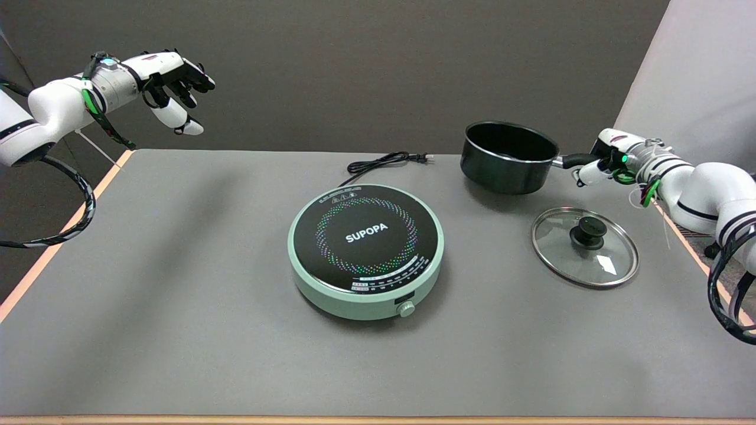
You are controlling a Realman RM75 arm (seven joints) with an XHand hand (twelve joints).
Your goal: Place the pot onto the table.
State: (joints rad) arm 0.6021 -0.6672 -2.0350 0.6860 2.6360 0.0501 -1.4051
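A black pot (508, 156) with a black handle sits at the far right of the grey table (177, 295), its base close to or on the surface; I cannot tell which. My right hand (602, 162) grips the end of the pot's handle, coming in from the right edge. The pot stands upright and looks empty. It is to the right of and behind the mint-green induction cooker (366, 251), apart from it.
A glass lid (585, 246) with a black knob lies flat in front of the pot. The cooker's black cord (384, 160) trails toward the back edge. The idle left hand (171, 82) hangs in the air at upper left.
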